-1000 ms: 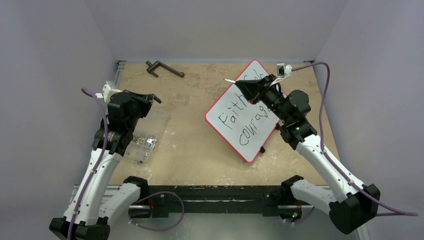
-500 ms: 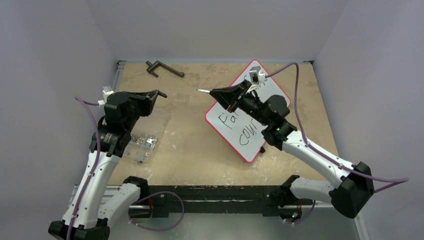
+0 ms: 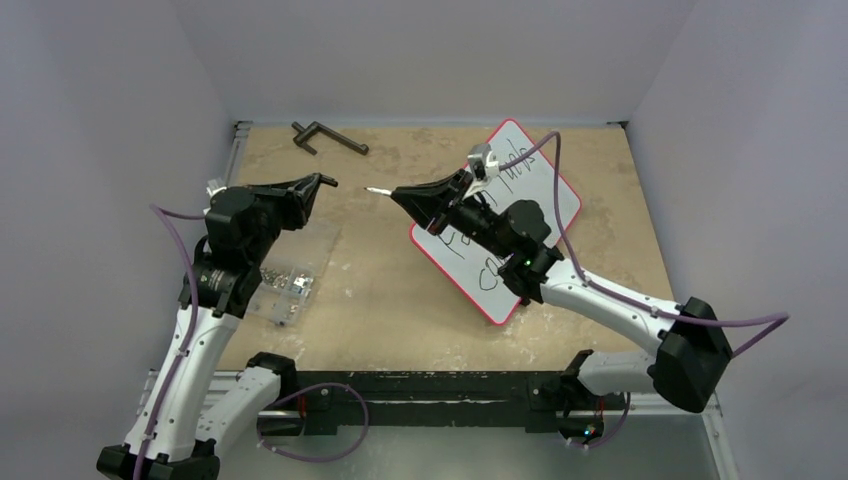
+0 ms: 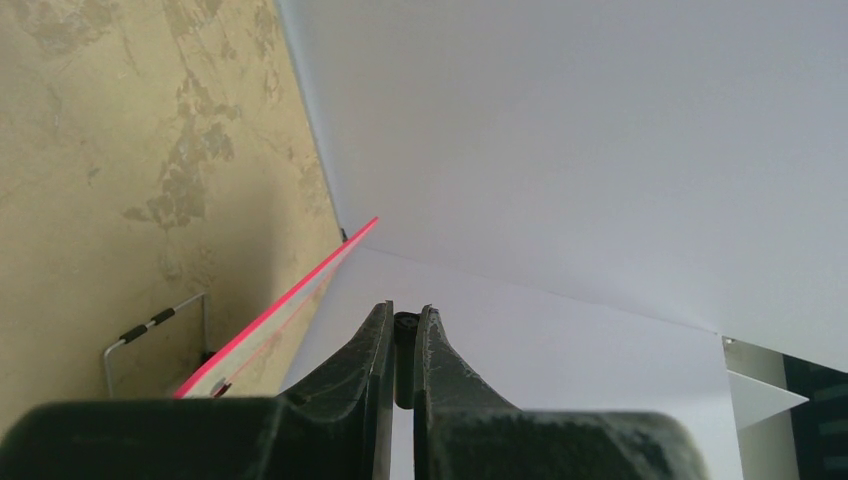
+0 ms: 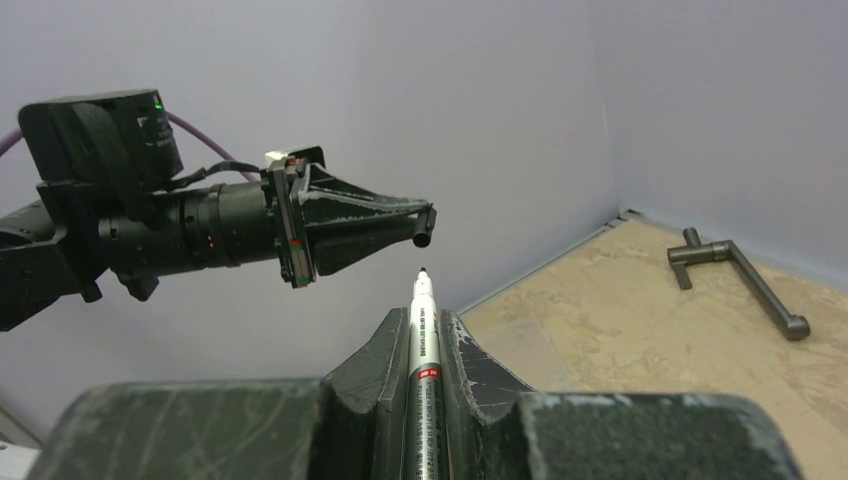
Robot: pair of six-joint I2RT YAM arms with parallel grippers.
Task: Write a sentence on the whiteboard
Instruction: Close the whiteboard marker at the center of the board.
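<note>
Jaws on both arms are closed, each on its own half of one pen, and the risk lies where the halves meet. The right jaws clamp the marker along its barrel, bare nib forward. The left jaws pinch, at their very tips, a small black piece that I take to be the marker's cap. Neither pair shows any slack around what it holds.

In the right wrist view the nib sits just short of the cap and a little below it, not touching. My reading is that the writing is done and capping is the step in hand. If the two arms close in off-axis, the nib could strike the cap's rim or a left finger, marking it or crushing the tip. The cap is held by so little of its length that a sideways push might twist it free and drop it on the table. A hard push could also slide the marker back through the right jaws.

Behind the right arm, the whiteboard stands propped on the table at a slant, toward the far right. The sentence on it is partly hidden by that arm.
</note>
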